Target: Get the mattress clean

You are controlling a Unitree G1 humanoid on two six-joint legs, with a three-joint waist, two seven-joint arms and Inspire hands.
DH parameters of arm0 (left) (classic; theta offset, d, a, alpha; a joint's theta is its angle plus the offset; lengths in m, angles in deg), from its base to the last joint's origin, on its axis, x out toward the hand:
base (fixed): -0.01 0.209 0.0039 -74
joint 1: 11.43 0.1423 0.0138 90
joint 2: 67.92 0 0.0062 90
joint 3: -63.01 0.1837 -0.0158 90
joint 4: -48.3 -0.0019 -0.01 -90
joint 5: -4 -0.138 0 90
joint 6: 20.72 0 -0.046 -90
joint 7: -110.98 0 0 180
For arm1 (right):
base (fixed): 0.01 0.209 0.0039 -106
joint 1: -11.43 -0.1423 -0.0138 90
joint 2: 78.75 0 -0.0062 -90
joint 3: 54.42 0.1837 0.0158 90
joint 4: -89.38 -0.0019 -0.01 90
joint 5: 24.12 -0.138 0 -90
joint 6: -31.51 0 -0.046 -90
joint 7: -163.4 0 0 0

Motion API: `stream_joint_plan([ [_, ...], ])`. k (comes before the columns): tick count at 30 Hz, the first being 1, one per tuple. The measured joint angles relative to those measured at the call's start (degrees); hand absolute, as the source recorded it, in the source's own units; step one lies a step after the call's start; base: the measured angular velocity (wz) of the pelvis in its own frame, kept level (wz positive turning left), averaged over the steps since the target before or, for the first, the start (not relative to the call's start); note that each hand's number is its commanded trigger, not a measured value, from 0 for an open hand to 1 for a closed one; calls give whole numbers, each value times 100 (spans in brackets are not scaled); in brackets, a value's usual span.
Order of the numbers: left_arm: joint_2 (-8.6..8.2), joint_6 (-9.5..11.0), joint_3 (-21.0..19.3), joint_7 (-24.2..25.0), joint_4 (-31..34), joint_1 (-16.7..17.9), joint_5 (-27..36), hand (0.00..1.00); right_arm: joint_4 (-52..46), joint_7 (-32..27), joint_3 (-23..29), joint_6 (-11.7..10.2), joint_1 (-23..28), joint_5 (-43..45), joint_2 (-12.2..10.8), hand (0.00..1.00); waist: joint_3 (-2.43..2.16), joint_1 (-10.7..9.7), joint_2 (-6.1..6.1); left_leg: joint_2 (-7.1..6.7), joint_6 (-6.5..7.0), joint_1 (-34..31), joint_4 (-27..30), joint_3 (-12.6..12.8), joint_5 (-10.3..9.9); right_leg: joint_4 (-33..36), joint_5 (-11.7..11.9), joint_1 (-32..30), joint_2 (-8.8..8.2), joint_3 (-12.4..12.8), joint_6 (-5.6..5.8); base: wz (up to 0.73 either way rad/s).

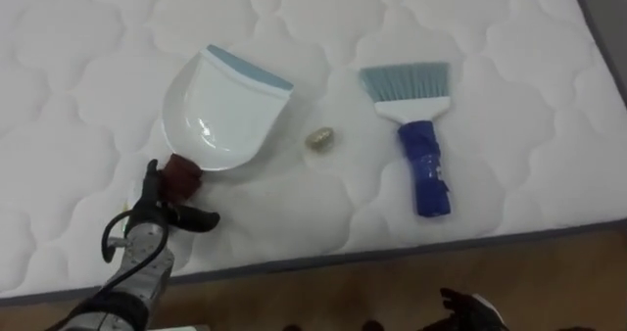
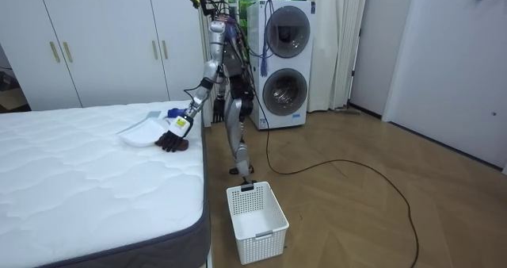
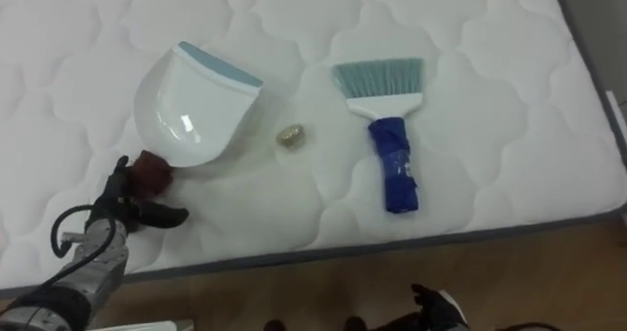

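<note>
A white dustpan (image 1: 220,111) with a blue lip lies on the white quilted mattress (image 1: 88,47), its dark red handle (image 1: 182,173) pointing at me. My left hand (image 1: 155,212) is at the end of that handle, open, with fingers to its left and thumb stretched out below it. A small crumpled scrap (image 1: 320,138) lies just right of the pan. Further right rests a brush (image 1: 421,155) with pale blue bristles and a blue handle. My right hand (image 1: 472,309) hangs low beyond the bed's edge. In the room view I stand beside the bed, left arm reaching onto it.
The mattress edge (image 1: 392,253) runs across in front of me, with wooden floor below. A white laundry basket (image 2: 255,212) stands on the floor near the bed's corner. A stacked washer and dryer (image 2: 285,62) and white wardrobes (image 2: 103,38) line the wall behind.
</note>
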Motion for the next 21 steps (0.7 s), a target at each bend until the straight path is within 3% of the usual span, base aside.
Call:
stream_joint_plan([
  [6,180,-185,59,133,-108,-124,7,100,-32,-53,-4,18,2,-315,-1,0,-3,-124,-20,10,22,-9,6,280,13,350,-103,-191,-87,83,2,-2],
  [12,144,-341,304,435,-151,-214,-11,100,-37,-66,-9,83,-6,-567,-9,0,-6,-214,-22,23,24,-113,90,282,14,364,-103,-260,-80,89,0,0],
  [14,46,-383,341,549,-154,-214,-2,100,-38,-65,-7,84,-3,-605,-20,0,-6,-267,-23,23,24,-118,89,285,14,358,-102,-260,-79,93,0,0],
  [21,-41,-322,450,767,-159,-230,63,100,-27,-72,-10,121,7,-868,-17,0,-7,-299,-19,32,24,-114,95,292,14,354,-102,-258,-72,101,0,0],
])
